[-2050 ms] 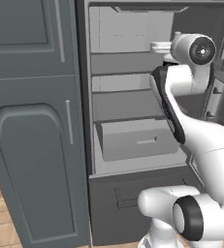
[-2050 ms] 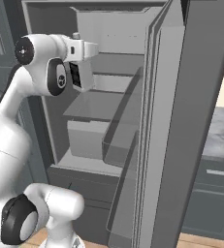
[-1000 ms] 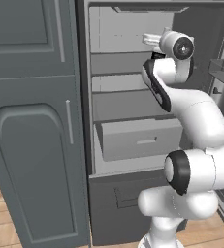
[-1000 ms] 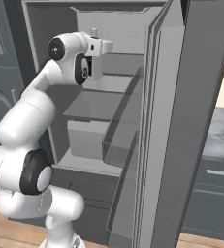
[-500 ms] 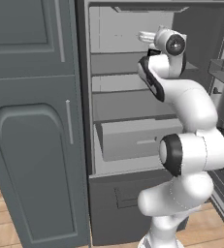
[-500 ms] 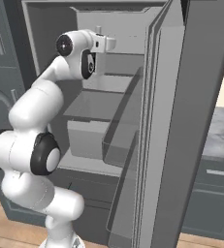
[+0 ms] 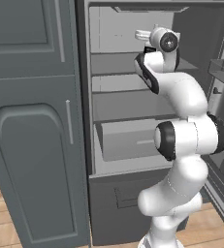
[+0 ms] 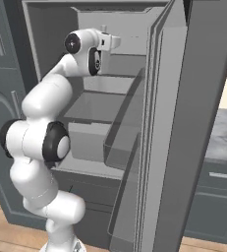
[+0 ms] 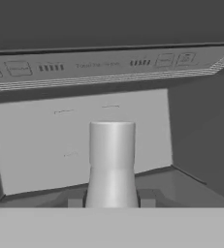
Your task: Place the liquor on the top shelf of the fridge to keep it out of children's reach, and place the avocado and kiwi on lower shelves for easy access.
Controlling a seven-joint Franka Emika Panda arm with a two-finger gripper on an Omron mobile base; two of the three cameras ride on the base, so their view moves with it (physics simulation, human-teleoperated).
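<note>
The white arm rises from the base in a tall S-curve, elbow bent forward at drawer height, then reaches up and into the open fridge [image 7: 87,97] so that the wrist lies roughly level at the height of the uppermost compartment. The gripper [image 9: 111,199] points toward the pale back wall, its fingers [image 9: 76,200] closed against the sides of the liquor [image 9: 111,164], whose pale cap and narrow neck stand upright between them in the hand view. The bottle is inside the upper compartment, above the top shelf [image 7: 118,63]; whether its base touches the board cannot be told. Below lie the lower shelves [image 7: 128,104] and the drawer [image 7: 128,140].
</note>
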